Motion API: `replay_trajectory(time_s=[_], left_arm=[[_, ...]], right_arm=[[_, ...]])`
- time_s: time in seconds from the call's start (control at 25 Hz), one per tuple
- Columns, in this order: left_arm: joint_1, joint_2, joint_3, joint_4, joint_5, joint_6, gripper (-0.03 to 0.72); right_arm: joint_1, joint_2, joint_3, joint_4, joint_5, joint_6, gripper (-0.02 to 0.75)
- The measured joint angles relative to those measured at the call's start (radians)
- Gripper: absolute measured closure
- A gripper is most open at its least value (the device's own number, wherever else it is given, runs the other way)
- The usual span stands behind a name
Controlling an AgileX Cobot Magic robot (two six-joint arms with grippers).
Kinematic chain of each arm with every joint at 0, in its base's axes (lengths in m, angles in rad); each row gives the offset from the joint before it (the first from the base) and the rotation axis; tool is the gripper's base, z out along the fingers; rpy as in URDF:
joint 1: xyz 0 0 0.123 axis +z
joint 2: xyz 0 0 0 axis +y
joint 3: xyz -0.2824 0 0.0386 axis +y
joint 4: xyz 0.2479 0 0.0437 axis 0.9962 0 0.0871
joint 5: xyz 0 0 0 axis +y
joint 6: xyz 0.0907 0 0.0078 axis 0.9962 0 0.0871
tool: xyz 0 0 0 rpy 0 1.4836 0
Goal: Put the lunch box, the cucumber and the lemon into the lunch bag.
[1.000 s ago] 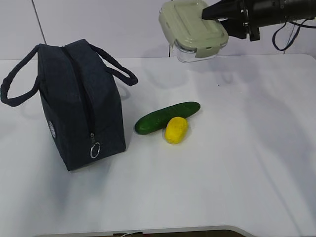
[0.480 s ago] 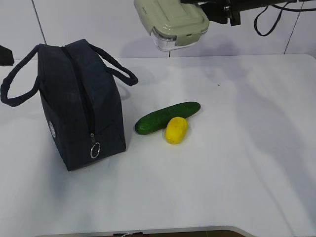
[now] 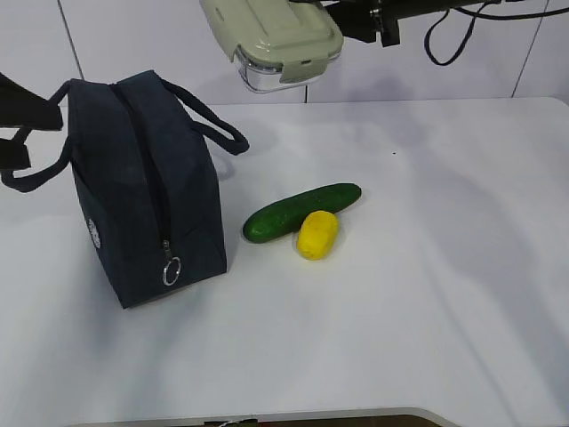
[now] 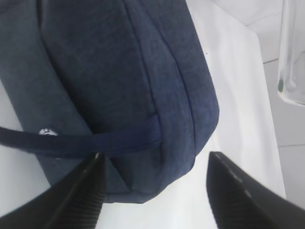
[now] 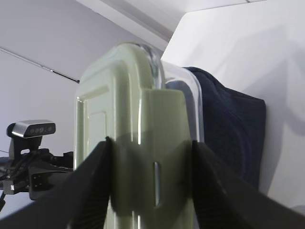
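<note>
The navy lunch bag (image 3: 147, 187) stands on the left of the white table, its zipper ring (image 3: 171, 269) hanging at the near end. My right gripper (image 3: 342, 20) is shut on the lunch box (image 3: 276, 40), holding it high in the air just right of the bag's top; both fingers press its sage-green lid and clear base (image 5: 143, 143). My left gripper (image 3: 27, 135) is open at the left edge beside the bag's far handle. In the left wrist view its fingers straddle the bag's end (image 4: 119, 71) and a handle strap (image 4: 95, 140). The cucumber (image 3: 298, 212) and lemon (image 3: 317, 234) lie touching at mid-table.
The table top (image 3: 427, 294) stretches right and toward the front of the cucumber and lemon. A pale wall stands behind the table. Cables (image 3: 444, 40) hang from the right arm at the top right.
My right gripper has carried the lunch box leftward and slightly up, toward the bag. My left gripper has come into view at the left edge beside the bag's handle, its jaws wider.
</note>
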Motion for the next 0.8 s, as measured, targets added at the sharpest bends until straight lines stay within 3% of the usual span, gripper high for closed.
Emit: replay_trajectory(time_s=[0.4, 0.8], left_arm=[[-0.177, 0.092, -0.001, -0.044, -0.124, 0.043, 0.205], [-0.189, 0.133, -0.001, -0.059, -0.156, 0.045, 0.238]], right_arm=[[0.072, 0.000, 0.000, 0.004, 0.000, 0.000, 0.367], [0.087, 0.000, 0.000, 0.009, 0.004, 0.000, 0.367]])
